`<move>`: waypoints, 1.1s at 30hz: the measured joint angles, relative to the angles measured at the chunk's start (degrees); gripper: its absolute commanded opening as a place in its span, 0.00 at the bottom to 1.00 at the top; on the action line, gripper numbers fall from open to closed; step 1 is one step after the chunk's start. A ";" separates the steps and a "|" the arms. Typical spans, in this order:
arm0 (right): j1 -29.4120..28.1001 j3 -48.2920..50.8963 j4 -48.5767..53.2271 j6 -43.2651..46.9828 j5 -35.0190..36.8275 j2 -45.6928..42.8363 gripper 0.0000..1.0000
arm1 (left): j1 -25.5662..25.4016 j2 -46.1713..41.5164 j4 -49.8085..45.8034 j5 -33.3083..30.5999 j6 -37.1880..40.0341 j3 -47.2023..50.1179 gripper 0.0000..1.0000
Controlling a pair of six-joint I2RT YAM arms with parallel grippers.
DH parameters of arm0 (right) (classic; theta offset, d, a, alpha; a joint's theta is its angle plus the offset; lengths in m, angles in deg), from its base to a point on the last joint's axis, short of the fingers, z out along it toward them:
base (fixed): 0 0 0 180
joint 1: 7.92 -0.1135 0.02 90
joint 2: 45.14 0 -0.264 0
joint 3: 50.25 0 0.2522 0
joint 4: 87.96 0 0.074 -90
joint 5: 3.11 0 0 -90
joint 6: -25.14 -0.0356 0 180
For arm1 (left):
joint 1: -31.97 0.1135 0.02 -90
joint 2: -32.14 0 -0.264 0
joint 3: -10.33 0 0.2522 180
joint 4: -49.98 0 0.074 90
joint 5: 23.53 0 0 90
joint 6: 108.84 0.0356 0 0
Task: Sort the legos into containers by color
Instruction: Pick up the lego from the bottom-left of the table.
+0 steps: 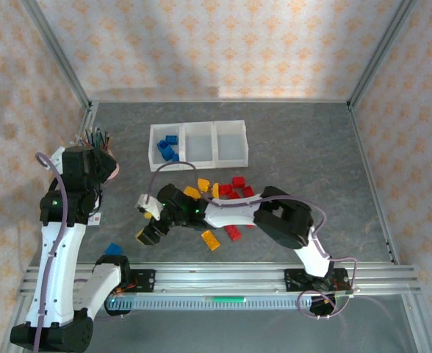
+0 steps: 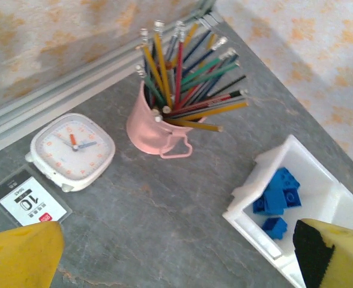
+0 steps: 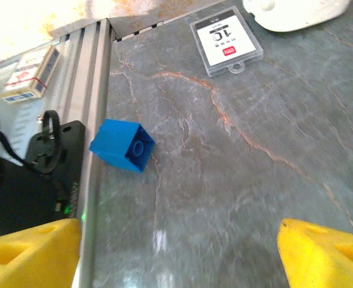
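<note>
The row of three white bins (image 1: 231, 125) stands at the back; its left bin holds several blue legos (image 1: 168, 147), also seen as blue bricks (image 2: 277, 195) in the bin (image 2: 296, 153). Red legos (image 1: 238, 182) and yellow legos (image 1: 211, 240) lie scattered in front of the bins. One blue lego (image 1: 113, 249) lies by the near rail, the same brick (image 3: 122, 146) lying on its side. My right gripper (image 1: 146, 220) (image 3: 176, 258) hovers open to the right of it, holding nothing. My left gripper (image 1: 98, 158) (image 2: 176, 258) is open and raised over the table's left side.
A pink cup of pencils (image 2: 155, 129), a white clock (image 2: 71, 150) and a "10" tag card (image 2: 29, 201) sit at the left. The same tag card (image 3: 227, 39) lies beyond the blue brick. The metal rail (image 1: 223, 276) runs along the near edge, with a card box (image 3: 32, 72) beside it.
</note>
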 measured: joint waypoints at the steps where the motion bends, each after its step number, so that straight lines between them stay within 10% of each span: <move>1: -0.39 -0.59 -0.90 0.92 -0.07 1.22 0.84 | 0.00 -0.07 -0.07 0.92 0.85 -0.48 0.99; 33: -5.79 -24.48 -9.42 16.06 -10.45 25.53 0.69 | 0.00 -1.81 -0.39 9.70 8.46 -3.69 0.99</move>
